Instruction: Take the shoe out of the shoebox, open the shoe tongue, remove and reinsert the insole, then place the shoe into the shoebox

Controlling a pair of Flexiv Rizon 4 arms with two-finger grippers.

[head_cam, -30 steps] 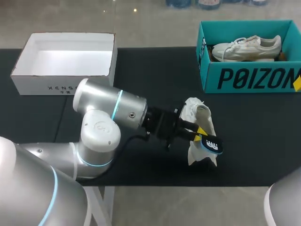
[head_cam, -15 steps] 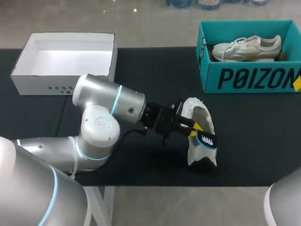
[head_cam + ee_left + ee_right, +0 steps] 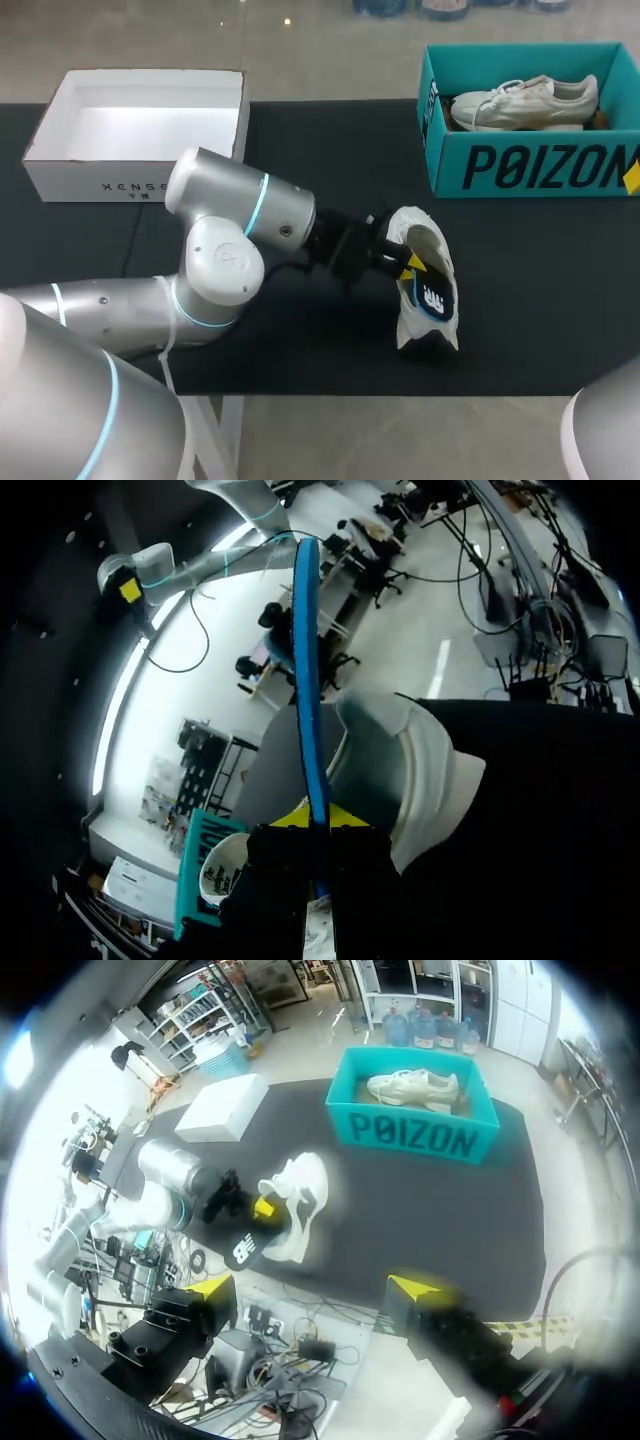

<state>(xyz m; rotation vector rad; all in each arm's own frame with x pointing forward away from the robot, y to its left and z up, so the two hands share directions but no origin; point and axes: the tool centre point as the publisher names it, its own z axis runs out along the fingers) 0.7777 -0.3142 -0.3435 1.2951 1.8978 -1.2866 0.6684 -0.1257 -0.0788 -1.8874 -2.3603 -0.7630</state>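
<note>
Two yellow-tipped fingers of the right gripper point(image 3: 313, 1288) stand wide apart, holding nothing, well on the near side of the white fabric shoe point(image 3: 420, 228). That shoe lies on the black table point(image 3: 520, 290). The left gripper point(image 3: 410, 266) is just beside the shoe, clamped on the dark, blue-edged insole point(image 3: 432, 298), whose free end lies over the shoe's near part. Beyond the shoe, well apart, stands the teal cardboard shoebox point(image 3: 520, 170) holding a second white shoe point(image 3: 520, 102).
</note>
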